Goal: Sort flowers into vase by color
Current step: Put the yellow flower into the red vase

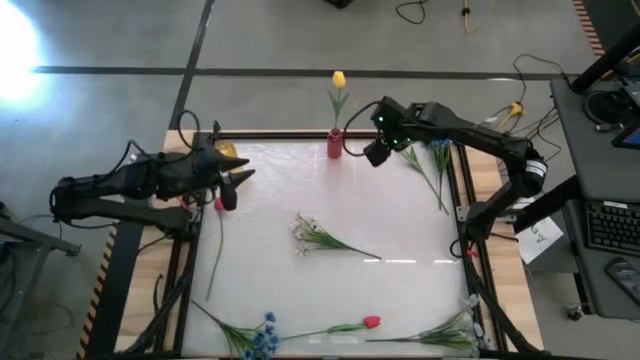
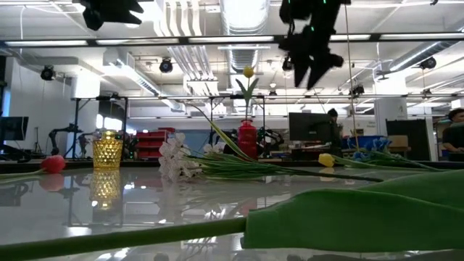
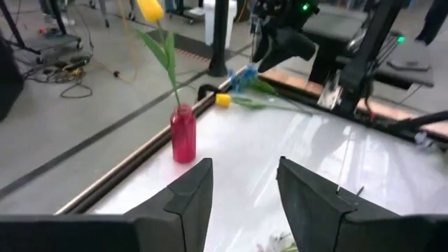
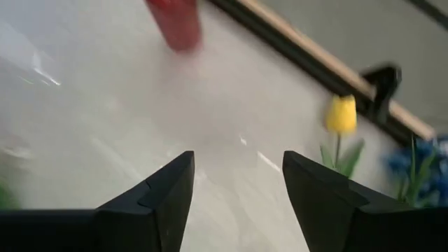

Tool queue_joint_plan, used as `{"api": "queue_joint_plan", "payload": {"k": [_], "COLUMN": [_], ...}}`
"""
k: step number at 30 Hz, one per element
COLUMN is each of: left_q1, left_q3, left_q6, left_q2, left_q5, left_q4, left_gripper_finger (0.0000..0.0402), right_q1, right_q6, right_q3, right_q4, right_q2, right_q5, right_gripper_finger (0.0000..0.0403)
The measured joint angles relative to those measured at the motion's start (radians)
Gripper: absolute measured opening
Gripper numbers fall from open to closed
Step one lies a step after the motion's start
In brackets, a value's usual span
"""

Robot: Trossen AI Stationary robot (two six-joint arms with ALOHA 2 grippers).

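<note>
A red vase (image 1: 334, 146) stands at the table's far edge with one yellow tulip (image 1: 339, 79) upright in it. My right gripper (image 1: 377, 152) hangs open above the table just right of that vase (image 4: 175, 24). A loose yellow tulip (image 4: 341, 114) and blue flowers (image 4: 420, 157) lie beyond it by the right rail. My left gripper (image 1: 238, 185) is open and raised at the table's left side, facing the red vase (image 3: 183, 133). A white spray (image 1: 305, 232) lies mid-table. A red tulip (image 1: 218, 203) lies below the left gripper.
A gold vase (image 2: 107, 150) stands at the far left corner. Along the near edge lie blue flowers (image 1: 262, 336), a red tulip (image 1: 371, 322) and white sprays (image 1: 450, 330). A black frame (image 1: 452, 200) rims the table. A green stem (image 2: 348, 210) lies close before the low camera.
</note>
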Motion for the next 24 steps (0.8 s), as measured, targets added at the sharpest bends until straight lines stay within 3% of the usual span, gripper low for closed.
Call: {"api": "queue_joint_plan", "payload": {"k": [6,12,24], "left_q1": [-0.001,-0.001,-0.001], "left_q3": [-0.034,-0.061,-0.061], "left_q6": [-0.03,-0.083,-0.101], "left_q2": [0.014,0.014,0.087], "left_q5": [0.001,0.001,0.002], "left_q4": [0.0,0.0,0.029], "left_gripper_finger": [0.0141,0.0142,0.0141], "right_q1": [-0.085,-0.232,-0.398], "right_q6": [-0.008,-0.034,-0.13], "right_q3": [-0.212,-0.376,-0.361], "right_q4": [0.112,0.329,0.353], "right_q2": [0.003,0.023,0.238], "right_q5": [0.013,0.021,-0.006], "right_gripper_finger": [0.0186,0.0196,0.0203]}}
